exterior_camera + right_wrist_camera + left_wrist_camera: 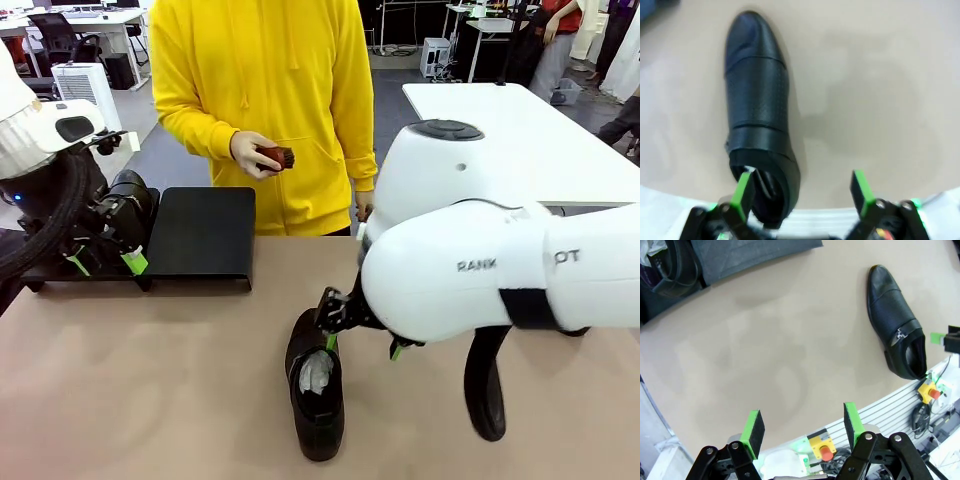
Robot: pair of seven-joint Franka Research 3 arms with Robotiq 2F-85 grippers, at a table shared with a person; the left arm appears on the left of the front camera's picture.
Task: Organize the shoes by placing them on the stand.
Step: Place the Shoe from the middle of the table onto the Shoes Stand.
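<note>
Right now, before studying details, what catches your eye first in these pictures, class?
The person's bright yellow hoodie at the far side of the table, one hand holding a small brush. Nearer, a glossy black shoe lies mid-table beside the bulky white right arm, with the black stand far left.

Two glossy black leather dress shoes: a table shoe (320, 420) at lower centre in front view, a stand shoe (672, 267) at upper left in left wrist view. One matte-black two-panel stand (200, 235); one red-handled brush (275, 157).
</note>
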